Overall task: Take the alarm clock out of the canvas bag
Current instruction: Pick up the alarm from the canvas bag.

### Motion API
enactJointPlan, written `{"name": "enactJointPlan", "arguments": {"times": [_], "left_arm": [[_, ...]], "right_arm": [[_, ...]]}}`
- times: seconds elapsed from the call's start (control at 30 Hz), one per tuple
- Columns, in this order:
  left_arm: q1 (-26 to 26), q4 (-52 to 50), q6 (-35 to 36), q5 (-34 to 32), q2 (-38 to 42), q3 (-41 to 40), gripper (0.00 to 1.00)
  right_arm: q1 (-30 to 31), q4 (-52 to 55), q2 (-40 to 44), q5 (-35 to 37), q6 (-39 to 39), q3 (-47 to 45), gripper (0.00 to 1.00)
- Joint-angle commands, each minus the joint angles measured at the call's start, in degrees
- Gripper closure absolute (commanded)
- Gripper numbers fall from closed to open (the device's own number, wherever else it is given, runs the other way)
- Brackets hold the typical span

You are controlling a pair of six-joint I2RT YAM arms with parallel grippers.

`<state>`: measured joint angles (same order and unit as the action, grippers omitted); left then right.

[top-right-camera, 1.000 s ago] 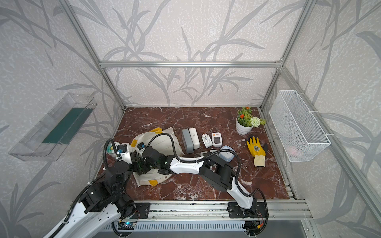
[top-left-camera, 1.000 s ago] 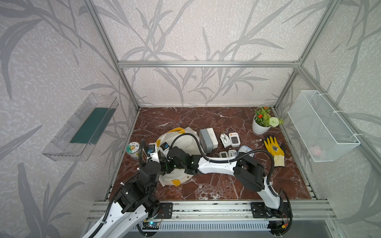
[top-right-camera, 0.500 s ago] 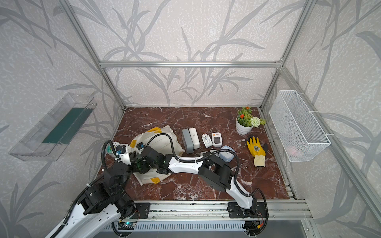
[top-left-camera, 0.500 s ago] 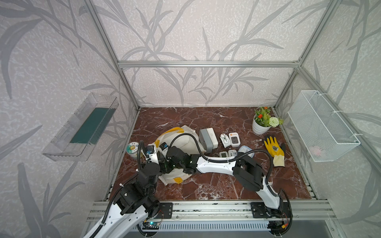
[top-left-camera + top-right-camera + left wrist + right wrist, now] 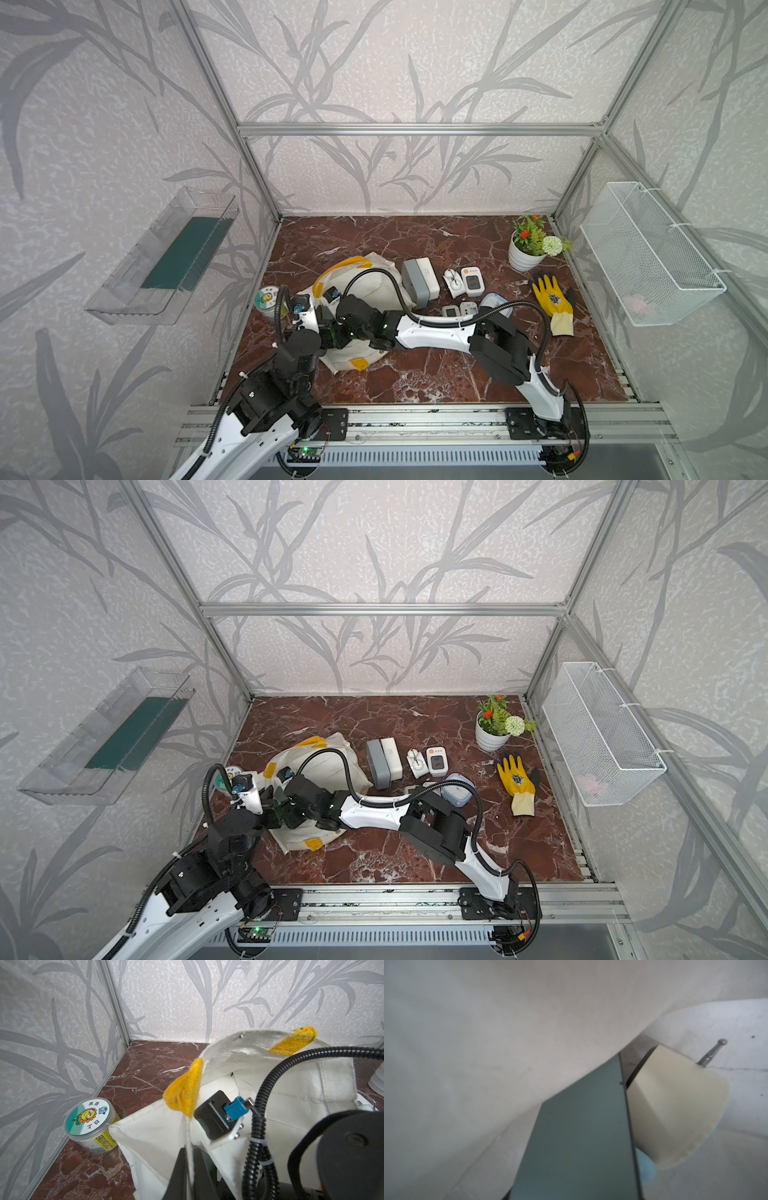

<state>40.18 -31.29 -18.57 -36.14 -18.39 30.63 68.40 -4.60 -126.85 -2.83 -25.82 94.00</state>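
The cream canvas bag (image 5: 374, 282) (image 5: 328, 766) lies on the marble floor at front left, mouth toward the arms. My left gripper (image 5: 190, 1153) is shut on the bag's rim (image 5: 187, 1134) just below a yellow handle patch (image 5: 185, 1093), holding the mouth up. My right wrist (image 5: 357, 313) reaches into the mouth, and its jaws are hidden in both top views. Inside the bag, the right wrist view shows the alarm clock (image 5: 675, 1109), a flat grey-green box, and behind it a cream and pale blue thing with a metal pin. The clock is between my right jaws; the fingers are mostly hidden.
A round tin with a sunflower label (image 5: 269, 300) (image 5: 91, 1124) stands left of the bag by the wall. To the right lie a grey-white box (image 5: 419, 281), small white devices (image 5: 471, 280), a yellow glove (image 5: 552, 299) and a flower pot (image 5: 525, 253). A wire basket (image 5: 648, 257) hangs on the right wall.
My right wrist has pushed a little further left into the bag's mouth, and the bag has shifted slightly. The left gripper has kept its hold on the rim.
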Motion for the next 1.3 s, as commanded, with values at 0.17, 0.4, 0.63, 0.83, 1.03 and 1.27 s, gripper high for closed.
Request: {"name": "enactJointPlan", "arguments": {"times": [0.17,0.4,0.63,0.83,1.03,1.27], "left_arm": [[0.16,-1.49,-1.3,-2.45,0.36,0.35,1.0],[0.21,-2.32,-1.81,-3.68,0.29,0.57,1.0],[0.2,-4.59,-2.95,-6.84,-1.22,1.69,1.0],[0.16,-5.49,-4.02,-9.48,-2.14,1.98,1.0],[0.18,-7.2,-5.12,-12.58,-1.9,2.57,1.0],[0.16,-9.09,-6.55,-15.01,-1.85,2.9,1.0]], "right_arm": [[-0.2,-0.94,1.71,0.53,0.48,-1.35,0.57],[-0.27,-1.71,2.82,0.54,0.86,-2.41,0.64],[-0.26,-2.6,4.47,0.43,0.83,-3.35,0.69],[-0.29,-1.91,6.52,0.29,1.64,-3.58,0.7],[-0.66,-2.16,8.39,-1.2,1.65,-4.21,0.71],[-0.96,-2.17,10.93,-1.99,1.83,-5.7,0.71]]}}
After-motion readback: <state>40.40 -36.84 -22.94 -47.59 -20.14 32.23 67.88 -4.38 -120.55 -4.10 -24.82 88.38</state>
